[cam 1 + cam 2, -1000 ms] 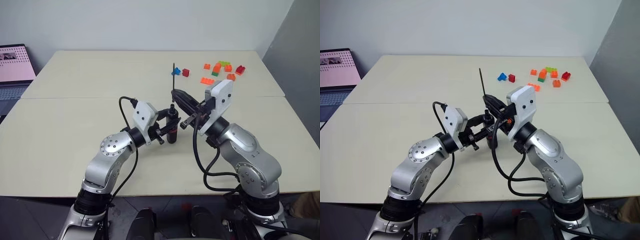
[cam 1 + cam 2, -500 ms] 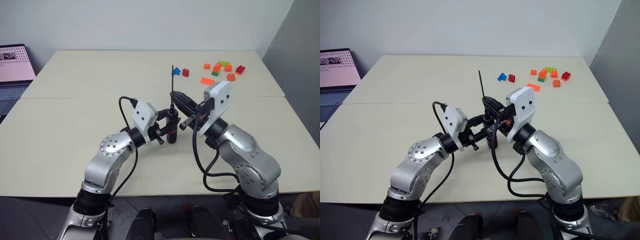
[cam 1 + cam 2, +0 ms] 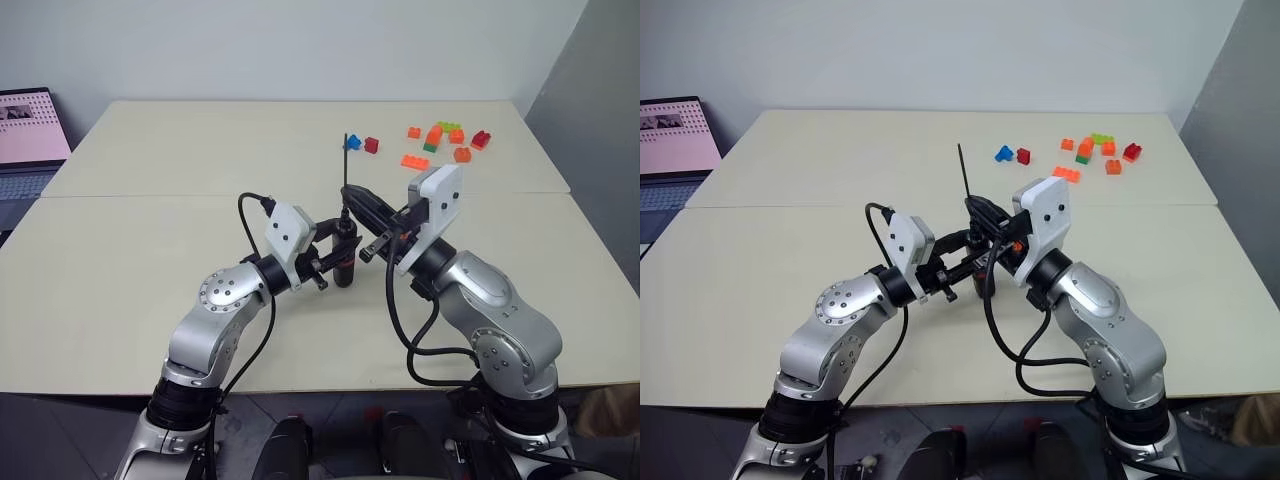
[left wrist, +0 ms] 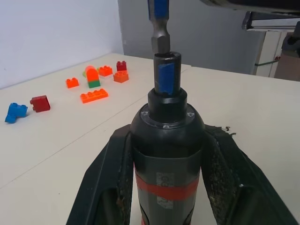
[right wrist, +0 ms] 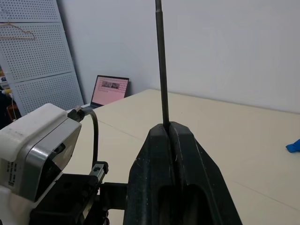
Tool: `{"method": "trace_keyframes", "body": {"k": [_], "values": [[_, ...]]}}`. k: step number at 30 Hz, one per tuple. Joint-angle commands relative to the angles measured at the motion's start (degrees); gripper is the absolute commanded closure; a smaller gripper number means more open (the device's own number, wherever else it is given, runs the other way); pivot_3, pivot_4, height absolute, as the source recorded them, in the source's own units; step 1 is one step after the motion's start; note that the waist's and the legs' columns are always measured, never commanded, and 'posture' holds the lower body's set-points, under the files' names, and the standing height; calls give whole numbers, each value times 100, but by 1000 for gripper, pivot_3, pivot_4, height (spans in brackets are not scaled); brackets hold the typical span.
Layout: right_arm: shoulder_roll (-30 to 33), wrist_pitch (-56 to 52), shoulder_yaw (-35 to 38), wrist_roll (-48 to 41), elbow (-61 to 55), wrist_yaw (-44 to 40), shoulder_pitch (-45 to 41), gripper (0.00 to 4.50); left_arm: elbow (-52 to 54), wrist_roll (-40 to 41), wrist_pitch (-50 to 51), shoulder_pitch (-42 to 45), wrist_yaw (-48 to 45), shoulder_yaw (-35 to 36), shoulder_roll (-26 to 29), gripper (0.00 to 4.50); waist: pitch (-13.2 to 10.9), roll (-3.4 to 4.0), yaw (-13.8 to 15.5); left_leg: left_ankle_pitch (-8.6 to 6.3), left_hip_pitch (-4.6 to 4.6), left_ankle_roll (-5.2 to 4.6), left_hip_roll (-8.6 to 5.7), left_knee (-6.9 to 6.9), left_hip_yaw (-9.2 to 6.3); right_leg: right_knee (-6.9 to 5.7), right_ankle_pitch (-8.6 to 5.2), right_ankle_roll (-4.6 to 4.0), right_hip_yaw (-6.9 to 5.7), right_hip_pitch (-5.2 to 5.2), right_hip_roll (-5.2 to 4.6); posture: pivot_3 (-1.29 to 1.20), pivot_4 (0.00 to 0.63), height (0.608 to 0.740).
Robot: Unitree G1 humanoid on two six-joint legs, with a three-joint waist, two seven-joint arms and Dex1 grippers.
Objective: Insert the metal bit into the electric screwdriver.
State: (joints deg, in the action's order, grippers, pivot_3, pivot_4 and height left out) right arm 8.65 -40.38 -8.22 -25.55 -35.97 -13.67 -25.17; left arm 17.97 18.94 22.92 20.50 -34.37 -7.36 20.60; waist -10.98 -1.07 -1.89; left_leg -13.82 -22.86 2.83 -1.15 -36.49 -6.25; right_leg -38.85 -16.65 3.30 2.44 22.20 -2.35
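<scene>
Left pincer (image 4: 164, 187) grips electric screwdriver (image 4: 166, 140) upright above counter (image 3: 150, 240), right pincer (image 5: 171, 136) clamps metal bit (image 5: 161, 61) w/ lower end just at screwdriver's socket, toy bricks (image 3: 440, 140) far behind.

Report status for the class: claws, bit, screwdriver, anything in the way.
Left claw shut on electric screwdriver, upright. Right claw shut on metal bit, its lower end just above the screwdriver's socket, not seated. Toy bricks far off; nothing in the way.
</scene>
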Motion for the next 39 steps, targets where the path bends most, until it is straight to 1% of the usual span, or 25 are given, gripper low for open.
{"method": "trace_keyframes", "body": {"k": [1, 9, 12, 26, 39], "values": [[-7, 38, -5, -68, -323, -1, -7, 4500, -20, -116, 20, -55, 27, 17, 73, 2846, 0, 0, 0, 0, 0, 0, 0, 1, 0, 0, 0, -1, 0, 0, 0, 0, 150, 740], [29, 9, 1, -114, -326, -23, 35, 4500, -33, -114, 27, -47, 38, 19, 61, 2846, 0, 0, 0, 0, 0, 0, 0, 2, 0, 0, -2, 3, 0, 0, 0, 0, 150, 740], [39, 5, -12, -103, -332, -19, 76, 4500, -6, -108, 45, -57, 45, 23, 65, 2846, 0, 0, 0, 0, 0, 0, 0, 2, 0, 1, -11, 18, 0, 0, 0, 0, 150, 740], [-6, 167, -41, 26, -219, -7, 62, 4500, 26, -99, 55, -80, 14, -8, 68, 2846, 0, 0, 0, 0, 0, 1, 1, 3, -1, 1, -12, 19, 1, 0, 0, 0, 150, 740], [40, -105, -127, -125, -169, -93, 172, 4500, 44, -103, 63, -97, 28, 4, 73, 2846, 0, 0, 1, 0, 2, 1, 0, 5, -2, 2, -12, 19, 0, 0, 0, 0, 150, 740]]}}
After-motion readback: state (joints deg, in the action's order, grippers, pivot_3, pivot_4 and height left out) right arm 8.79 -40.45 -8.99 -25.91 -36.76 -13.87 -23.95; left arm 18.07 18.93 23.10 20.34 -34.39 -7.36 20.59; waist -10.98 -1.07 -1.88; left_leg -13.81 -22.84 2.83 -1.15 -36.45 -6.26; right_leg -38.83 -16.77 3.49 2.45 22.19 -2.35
